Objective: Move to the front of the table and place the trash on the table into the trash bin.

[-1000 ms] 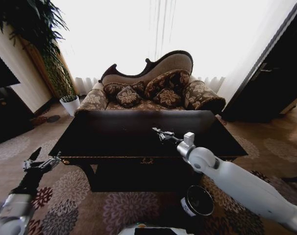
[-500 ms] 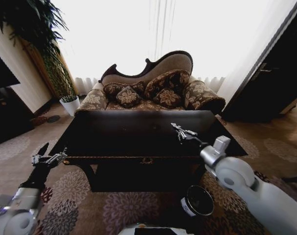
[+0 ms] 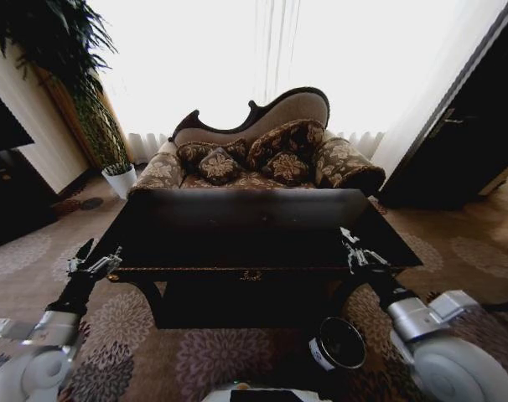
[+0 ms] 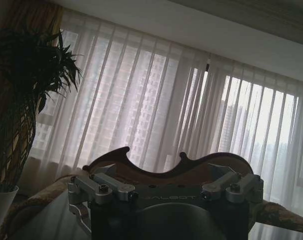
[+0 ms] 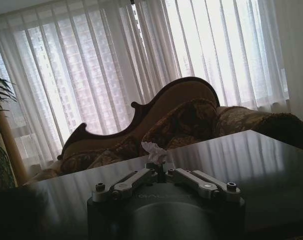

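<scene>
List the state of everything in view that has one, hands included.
right hand: shut on the paper wad, near the table's front right edge.
paper wad: crumpled, pinched in the right hand.
left hand: open, holding nothing, off the table's front left corner.
trash bin: upright, open-topped, on the carpet in front of the table.

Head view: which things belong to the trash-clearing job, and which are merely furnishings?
Job: large dark glossy wooden table; small round black trash bin; crumpled white paper wad, pinched by the right gripper; left gripper, open, off the table's left corner.
Bystanders: patterned curved-back sofa; white plant pot; floral carpet.
</scene>
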Controlling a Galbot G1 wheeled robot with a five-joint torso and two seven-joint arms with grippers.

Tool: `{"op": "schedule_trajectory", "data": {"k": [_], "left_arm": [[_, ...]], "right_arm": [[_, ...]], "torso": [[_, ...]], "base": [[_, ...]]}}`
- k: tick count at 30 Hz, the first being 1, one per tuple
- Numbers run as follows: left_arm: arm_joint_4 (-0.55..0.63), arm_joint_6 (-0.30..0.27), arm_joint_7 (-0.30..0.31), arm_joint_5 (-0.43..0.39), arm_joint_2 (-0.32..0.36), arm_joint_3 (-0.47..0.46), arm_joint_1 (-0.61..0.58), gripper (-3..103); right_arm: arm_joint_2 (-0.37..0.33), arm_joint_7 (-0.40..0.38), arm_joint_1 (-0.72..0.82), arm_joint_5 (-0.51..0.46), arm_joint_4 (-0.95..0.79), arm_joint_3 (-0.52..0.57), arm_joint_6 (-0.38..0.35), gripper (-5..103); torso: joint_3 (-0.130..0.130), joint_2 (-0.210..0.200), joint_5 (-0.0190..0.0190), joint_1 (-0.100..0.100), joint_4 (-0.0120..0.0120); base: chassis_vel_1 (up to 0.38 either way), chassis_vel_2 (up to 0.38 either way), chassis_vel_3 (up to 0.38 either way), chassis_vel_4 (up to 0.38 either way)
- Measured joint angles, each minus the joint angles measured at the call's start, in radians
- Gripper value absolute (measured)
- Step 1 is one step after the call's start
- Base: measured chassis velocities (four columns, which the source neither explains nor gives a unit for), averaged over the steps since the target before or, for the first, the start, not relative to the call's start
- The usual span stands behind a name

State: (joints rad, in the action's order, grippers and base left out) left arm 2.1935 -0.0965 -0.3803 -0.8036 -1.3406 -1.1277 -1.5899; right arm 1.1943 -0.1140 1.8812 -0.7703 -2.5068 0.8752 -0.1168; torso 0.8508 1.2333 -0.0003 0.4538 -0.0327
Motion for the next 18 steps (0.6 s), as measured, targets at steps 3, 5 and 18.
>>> {"op": "schedule_trajectory", "data": {"k": [3, 5, 18], "left_arm": [[-0.018, 0.002, 0.000, -0.004, 0.003, 0.003, 0.012, 100], [-0.038, 0.006, -0.002, -0.003, 0.003, 0.002, 0.023, 100], [-0.028, 0.005, -0.003, -0.065, 0.000, -0.081, 0.025, 100]], "right_arm": [[0.067, 0.017, 0.030, 0.066, 0.001, -0.009, 0.037, 2], [0.107, 0.038, 0.049, 0.131, 0.002, -0.019, 0.077, 2], [0.147, 0.094, 0.083, 0.312, 0.135, -0.105, 0.257, 2]], "torso": [[0.000, 0.000, -0.0002, 0.000, 0.0000], [0.000, 0.000, -0.0004, 0.000, 0.0000], [0.000, 0.000, 0.0001, 0.000, 0.0003]], "base": [[0.000, 0.000, 0.000, 0.000], [0.000, 0.000, 0.000, 0.000], [0.000, 0.000, 0.000, 0.000]]}}
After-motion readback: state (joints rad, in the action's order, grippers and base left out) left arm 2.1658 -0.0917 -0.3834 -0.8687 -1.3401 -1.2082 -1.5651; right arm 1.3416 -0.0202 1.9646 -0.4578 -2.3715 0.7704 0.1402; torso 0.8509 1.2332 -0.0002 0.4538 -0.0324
